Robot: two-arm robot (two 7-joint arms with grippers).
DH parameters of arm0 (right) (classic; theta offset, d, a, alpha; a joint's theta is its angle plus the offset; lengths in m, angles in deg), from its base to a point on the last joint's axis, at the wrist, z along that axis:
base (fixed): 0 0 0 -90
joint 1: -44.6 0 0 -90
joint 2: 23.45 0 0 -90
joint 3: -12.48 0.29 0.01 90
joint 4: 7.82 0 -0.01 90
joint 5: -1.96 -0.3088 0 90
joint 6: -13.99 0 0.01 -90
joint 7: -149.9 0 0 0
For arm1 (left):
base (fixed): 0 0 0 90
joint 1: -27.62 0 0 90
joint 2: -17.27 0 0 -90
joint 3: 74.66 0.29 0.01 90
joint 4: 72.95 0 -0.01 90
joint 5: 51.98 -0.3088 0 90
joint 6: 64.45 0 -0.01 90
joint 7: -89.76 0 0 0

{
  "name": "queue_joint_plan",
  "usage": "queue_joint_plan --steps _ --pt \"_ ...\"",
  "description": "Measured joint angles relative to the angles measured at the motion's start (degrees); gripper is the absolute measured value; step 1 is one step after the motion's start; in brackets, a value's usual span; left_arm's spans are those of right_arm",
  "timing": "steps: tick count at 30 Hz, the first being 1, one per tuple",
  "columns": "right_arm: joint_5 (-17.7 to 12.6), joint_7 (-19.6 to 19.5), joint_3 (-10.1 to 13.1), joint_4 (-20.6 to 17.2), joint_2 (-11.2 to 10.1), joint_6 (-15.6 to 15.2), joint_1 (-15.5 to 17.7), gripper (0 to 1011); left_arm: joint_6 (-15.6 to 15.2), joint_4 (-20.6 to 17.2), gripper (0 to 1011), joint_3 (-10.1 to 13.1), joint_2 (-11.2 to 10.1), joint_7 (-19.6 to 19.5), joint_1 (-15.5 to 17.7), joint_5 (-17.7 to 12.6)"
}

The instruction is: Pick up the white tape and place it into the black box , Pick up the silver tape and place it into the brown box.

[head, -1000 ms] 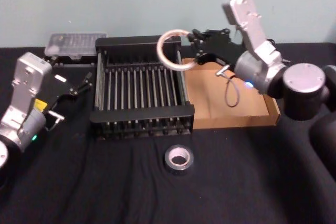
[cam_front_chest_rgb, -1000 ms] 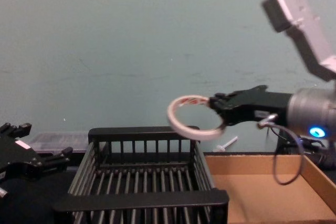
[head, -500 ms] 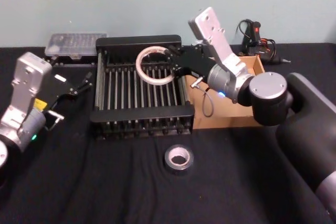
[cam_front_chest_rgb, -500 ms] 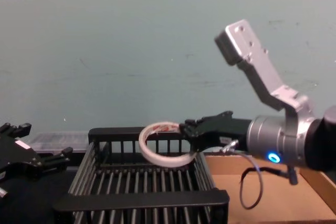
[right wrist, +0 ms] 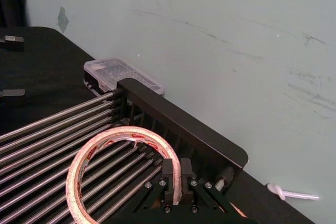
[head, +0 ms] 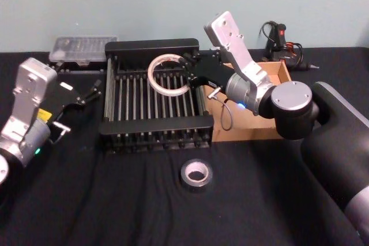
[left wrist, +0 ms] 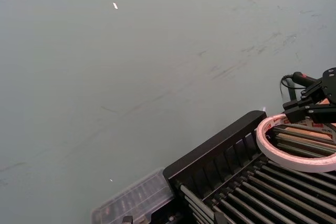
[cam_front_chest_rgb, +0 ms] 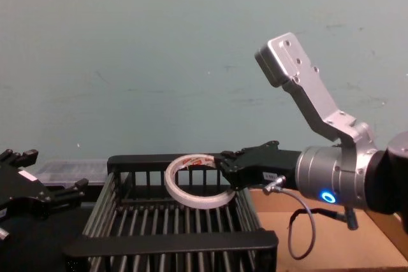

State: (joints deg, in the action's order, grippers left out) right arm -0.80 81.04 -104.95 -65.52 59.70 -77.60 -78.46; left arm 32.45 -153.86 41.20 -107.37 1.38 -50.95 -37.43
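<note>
While clamped on the white tape [head: 168,75] over the black box [head: 154,130] — right gripper [head: 187,73] pinching its rim. Released tilted, could snag between bars. Silver tape [head: 196,174] flat on counter [head: 115,200]; left gripper [head: 78,101] idle, spread wide.

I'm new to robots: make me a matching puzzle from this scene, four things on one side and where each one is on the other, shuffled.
Things:
1. white tape
2. silver tape
3. brown box
4. left gripper

Places:
A. lying on the black cloth in front of the black box
B. pinched by the right gripper above the black box
C. idle, left of the black box
D. right of the black box

Pairs: 1-B, 2-A, 3-D, 4-C
</note>
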Motion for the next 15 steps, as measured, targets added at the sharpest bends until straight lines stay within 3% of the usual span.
queue_joint_plan --steps 6,15 --pt "0.0 0.0 0.0 -0.1 0.0 0.0 0.0 176 0.0 0.0 1001 0.0 0.0 0.0 0.0 0.0" --pt "0.0 0.0 0.0 -0.2 -0.1 -0.1 0.0 468 0.0 0.0 1001 0.0 0.0 0.0 0.0 0.0"
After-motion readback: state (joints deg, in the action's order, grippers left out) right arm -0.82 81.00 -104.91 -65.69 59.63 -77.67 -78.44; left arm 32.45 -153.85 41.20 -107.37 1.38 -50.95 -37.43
